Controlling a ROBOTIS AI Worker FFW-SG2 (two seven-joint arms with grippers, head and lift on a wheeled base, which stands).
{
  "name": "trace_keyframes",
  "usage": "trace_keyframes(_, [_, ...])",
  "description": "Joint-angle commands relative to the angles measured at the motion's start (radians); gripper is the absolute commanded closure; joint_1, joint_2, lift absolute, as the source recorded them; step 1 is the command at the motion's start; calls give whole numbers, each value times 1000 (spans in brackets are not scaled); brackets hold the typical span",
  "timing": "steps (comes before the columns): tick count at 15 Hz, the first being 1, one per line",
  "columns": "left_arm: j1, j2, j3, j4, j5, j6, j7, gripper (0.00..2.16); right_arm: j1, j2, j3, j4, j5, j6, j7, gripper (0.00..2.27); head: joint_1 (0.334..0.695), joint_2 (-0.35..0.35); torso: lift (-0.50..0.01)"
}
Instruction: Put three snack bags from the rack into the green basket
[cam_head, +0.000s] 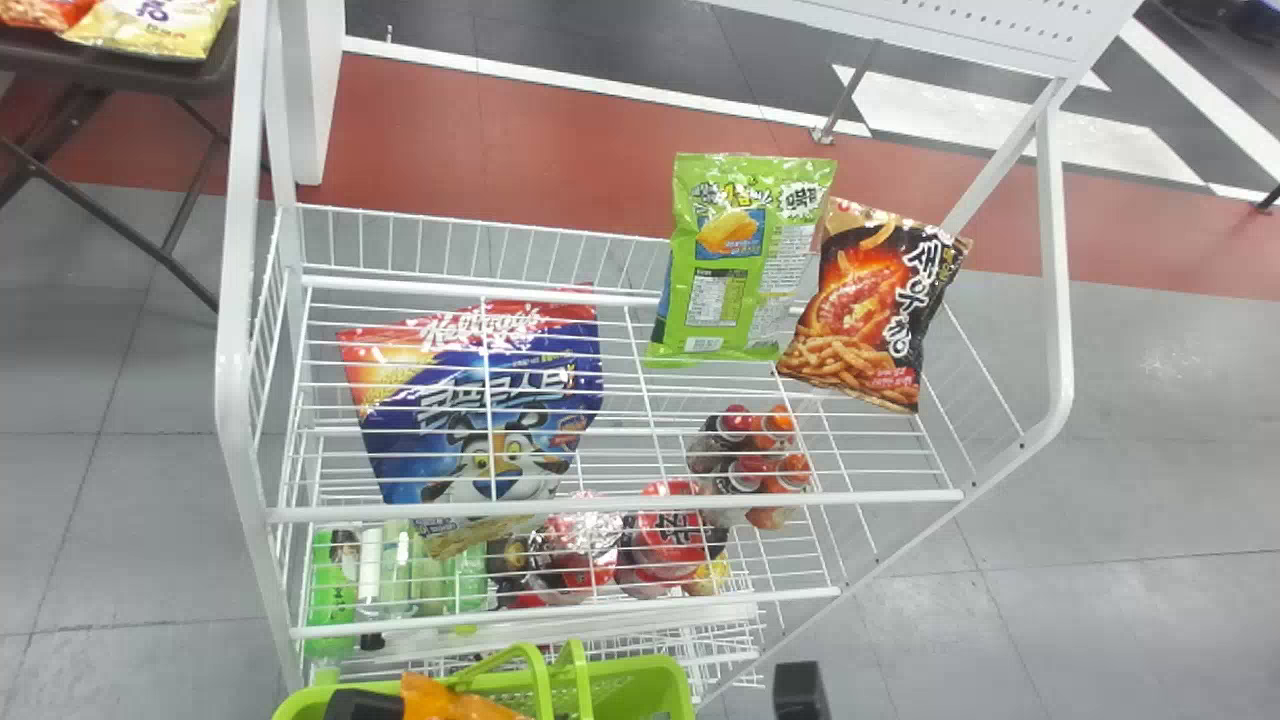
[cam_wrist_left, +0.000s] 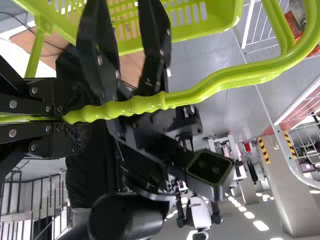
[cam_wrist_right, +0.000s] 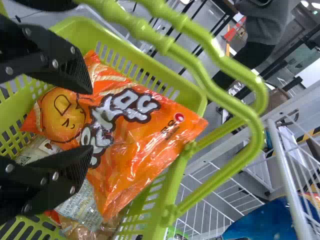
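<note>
While left jaws grip the basket handle (cam_wrist_left: 142, 103), right jaws gape wide.

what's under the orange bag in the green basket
Pale printed packaging with brown and red parts shows beneath the orange bag. The bag covers the rest, so how many packs lie there cannot be told.
</note>
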Motion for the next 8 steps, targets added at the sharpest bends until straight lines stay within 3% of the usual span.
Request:
trace_keyframes(1, [0, -3, 0, 0, 0, 2, 0, 1416, 14, 9, -66, -31, -5, -49, -17, 60, 695, -350, 0])
trace_keyframes(4, [0, -3, 0, 0, 0, 5, -2, 1416, 17, 37, -178, -88, -29, -70, -62, 103, 695, -350, 0])
trace_keyframes(8, [0, -3, -3, 0, 0, 2, 0, 1416, -21, 92, -324, -111, -180, -273, -157, 110, 695, -350, 0])
